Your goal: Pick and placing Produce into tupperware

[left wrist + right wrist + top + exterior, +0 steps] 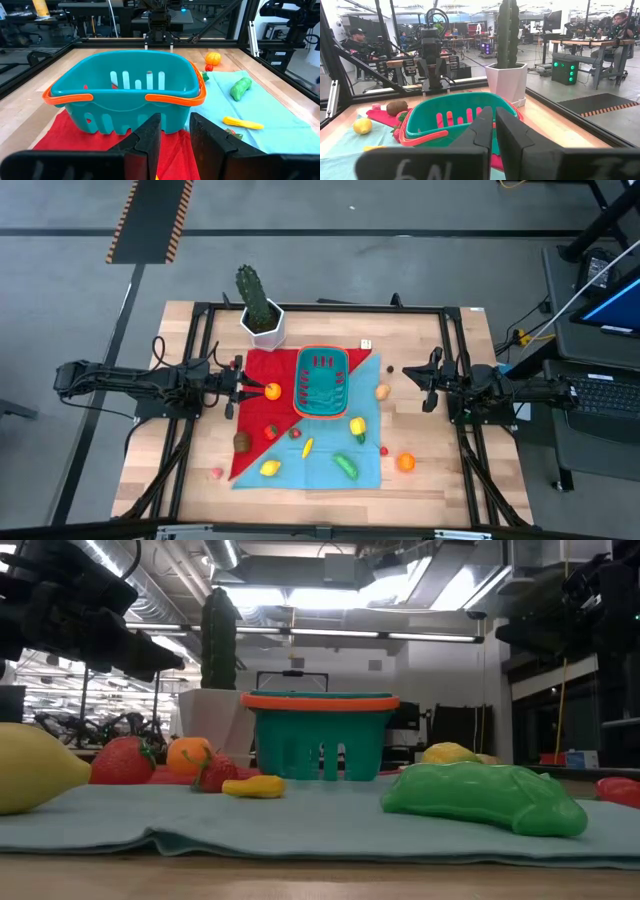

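Beside the tub [322, 382], the left hand [250, 391] is part open and empty near an orange [272, 391]; a loose grasp could drop it short. The right hand [412, 373] is clenched, empty.

Teal slotted plastic tupperware [322, 384], orange-red rim. Red cloth [262, 408] beside light-blue cloth [345, 442]. Green cactus [253, 294], white hexagonal pot [263, 332]. Pale wooden table [440, 455]. Orange round toy fruit [405, 463].

One camera looks straight down; one sits level at cloth height; each wrist camera faces the rounded teal plastic basket with orange rim [125, 90], which all share
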Controlling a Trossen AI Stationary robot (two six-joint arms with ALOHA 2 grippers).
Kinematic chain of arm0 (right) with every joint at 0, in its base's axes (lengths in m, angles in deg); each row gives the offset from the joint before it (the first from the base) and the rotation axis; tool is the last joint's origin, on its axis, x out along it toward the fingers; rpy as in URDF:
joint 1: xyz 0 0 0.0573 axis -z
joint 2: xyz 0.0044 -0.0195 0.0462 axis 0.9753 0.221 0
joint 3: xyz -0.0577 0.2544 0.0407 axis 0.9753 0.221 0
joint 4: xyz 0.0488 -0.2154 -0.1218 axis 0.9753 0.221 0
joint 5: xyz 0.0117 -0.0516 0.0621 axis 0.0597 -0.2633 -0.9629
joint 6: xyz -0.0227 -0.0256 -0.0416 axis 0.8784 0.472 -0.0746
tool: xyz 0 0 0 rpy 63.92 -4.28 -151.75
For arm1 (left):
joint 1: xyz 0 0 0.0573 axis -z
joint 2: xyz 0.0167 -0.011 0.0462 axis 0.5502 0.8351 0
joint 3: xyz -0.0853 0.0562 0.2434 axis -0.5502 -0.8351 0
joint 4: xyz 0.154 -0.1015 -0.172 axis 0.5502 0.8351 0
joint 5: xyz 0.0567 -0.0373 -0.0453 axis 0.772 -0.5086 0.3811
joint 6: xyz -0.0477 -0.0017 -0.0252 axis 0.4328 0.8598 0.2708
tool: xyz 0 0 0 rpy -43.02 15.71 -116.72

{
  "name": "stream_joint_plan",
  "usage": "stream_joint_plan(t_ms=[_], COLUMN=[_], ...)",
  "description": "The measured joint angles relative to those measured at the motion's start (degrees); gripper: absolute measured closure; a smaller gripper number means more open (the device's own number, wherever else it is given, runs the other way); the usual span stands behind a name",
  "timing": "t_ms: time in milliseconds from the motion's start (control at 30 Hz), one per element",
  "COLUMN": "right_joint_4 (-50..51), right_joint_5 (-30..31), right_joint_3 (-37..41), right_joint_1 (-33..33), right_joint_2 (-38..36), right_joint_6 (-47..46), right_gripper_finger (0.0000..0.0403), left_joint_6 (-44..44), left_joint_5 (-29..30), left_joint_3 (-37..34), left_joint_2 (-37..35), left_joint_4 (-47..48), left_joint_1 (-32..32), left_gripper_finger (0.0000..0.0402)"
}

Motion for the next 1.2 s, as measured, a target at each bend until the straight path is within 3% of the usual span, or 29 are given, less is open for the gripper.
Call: stream_joint_plan(t_ms=[900, 1067, 1200], right_joint_4=[0.0, 0.0, 0.0], right_joint_5=[0.0, 0.0, 0.0], right_joint_3=[0.0, 0.0, 0.0], right_joint_1=[0.0, 0.0, 0.0], right_joint_2=[0.0, 0.0, 0.0], right_joint_6=[0.0, 0.0, 0.0], right_gripper_finger=[0.0377, 0.0377, 0.0377], left_joint_6=[0.0, -10.3, -11.7], left_joint_5=[0.0, 0.4, 0.4], left_joint_3=[0.0, 0.0, 0.0], left_joint_2=[0.0, 0.0, 0.0], left_joint_4=[0.0, 0.0, 0.0], left_joint_1=[0.0, 0.0, 0.0], left_gripper_finger=[0.0305, 0.0305, 0.0305])
